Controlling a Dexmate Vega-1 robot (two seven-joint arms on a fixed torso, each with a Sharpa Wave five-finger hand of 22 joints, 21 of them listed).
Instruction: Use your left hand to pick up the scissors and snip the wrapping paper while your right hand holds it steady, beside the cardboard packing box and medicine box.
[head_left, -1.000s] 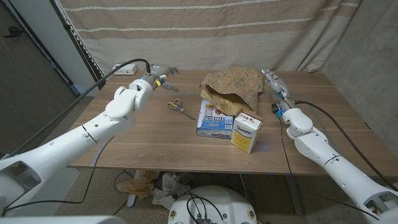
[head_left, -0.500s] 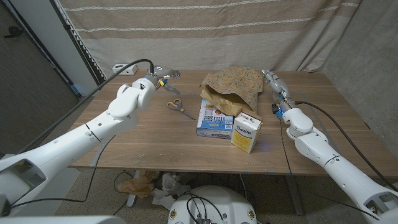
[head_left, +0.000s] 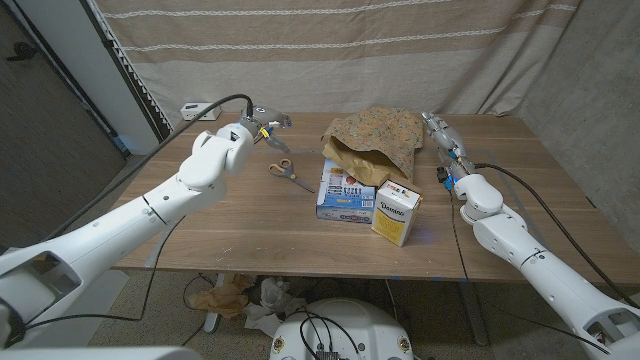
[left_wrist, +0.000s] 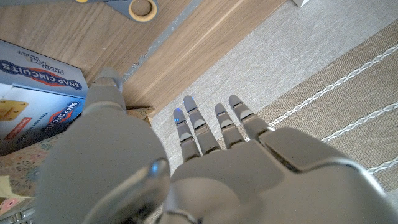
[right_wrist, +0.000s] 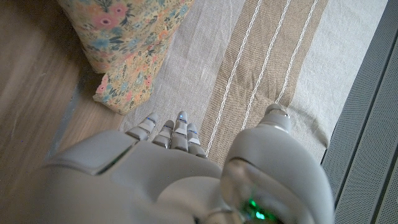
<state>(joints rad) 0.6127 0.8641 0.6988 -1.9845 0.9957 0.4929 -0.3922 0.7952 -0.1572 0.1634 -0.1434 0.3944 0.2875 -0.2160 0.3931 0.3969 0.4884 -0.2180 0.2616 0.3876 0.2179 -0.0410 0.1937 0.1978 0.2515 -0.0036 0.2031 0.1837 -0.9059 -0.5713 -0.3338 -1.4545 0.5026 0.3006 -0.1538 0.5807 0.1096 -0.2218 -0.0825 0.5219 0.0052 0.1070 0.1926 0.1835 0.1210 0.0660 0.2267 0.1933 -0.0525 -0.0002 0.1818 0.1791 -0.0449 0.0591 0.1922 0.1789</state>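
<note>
Left hand (head_left: 268, 124) fingers (left_wrist: 198, 121) spread, empty, hovering behind the scissors (head_left: 284, 170). These lie flat just left of the blue box (head_left: 344, 189), handles toward the hand, blades toward the box. Right hand (head_left: 437, 129) fingers straight, empty, beside the wrapping paper (head_left: 375, 137).

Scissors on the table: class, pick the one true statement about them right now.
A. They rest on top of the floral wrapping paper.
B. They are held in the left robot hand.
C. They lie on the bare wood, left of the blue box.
C: the scissors lie untouched on the wood, left of the blue box, while the left robot hand hovers empty beyond them.
</note>
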